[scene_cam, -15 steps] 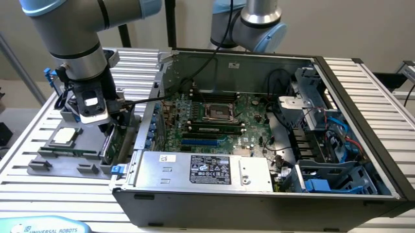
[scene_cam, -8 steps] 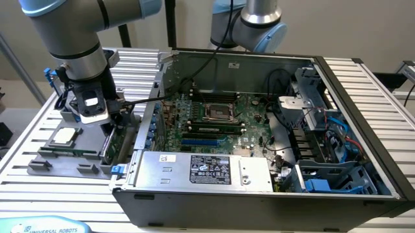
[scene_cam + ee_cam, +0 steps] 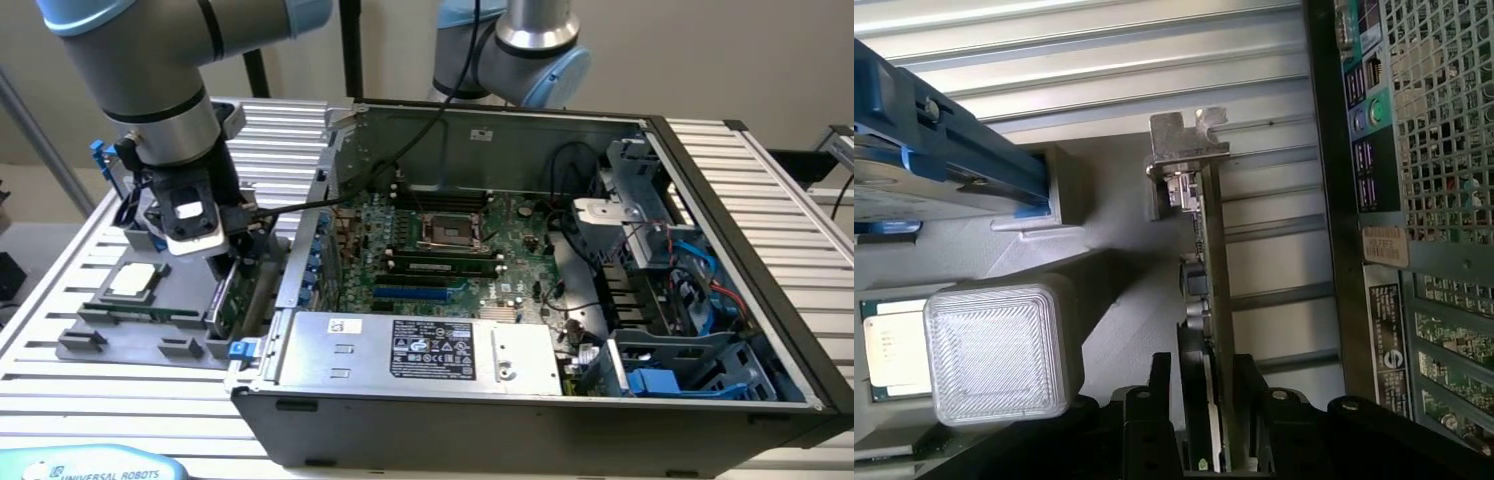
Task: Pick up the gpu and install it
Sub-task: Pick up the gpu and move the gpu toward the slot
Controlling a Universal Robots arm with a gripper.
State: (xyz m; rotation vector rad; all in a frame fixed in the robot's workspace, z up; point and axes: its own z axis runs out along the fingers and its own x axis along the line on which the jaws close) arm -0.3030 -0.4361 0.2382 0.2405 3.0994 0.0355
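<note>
Wrist view showed the hand (image 3: 1206, 425) clamped on the gpu (image 3: 1210, 260), upright in its gray holder (image 3: 1104, 210). Lifting and seating it in the computer case (image 3: 534, 410) remained.

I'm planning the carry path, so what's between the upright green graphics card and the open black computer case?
The wrist view shows bare slatted metal tabletop between the green graphics card and the black computer case. Nothing stands in that stretch.

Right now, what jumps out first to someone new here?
The open computer case dominates the exterior view, its green motherboard exposed. At that view's left, beside the case, the gripper grips the gpu, standing on edge in a grey fixture.
</note>
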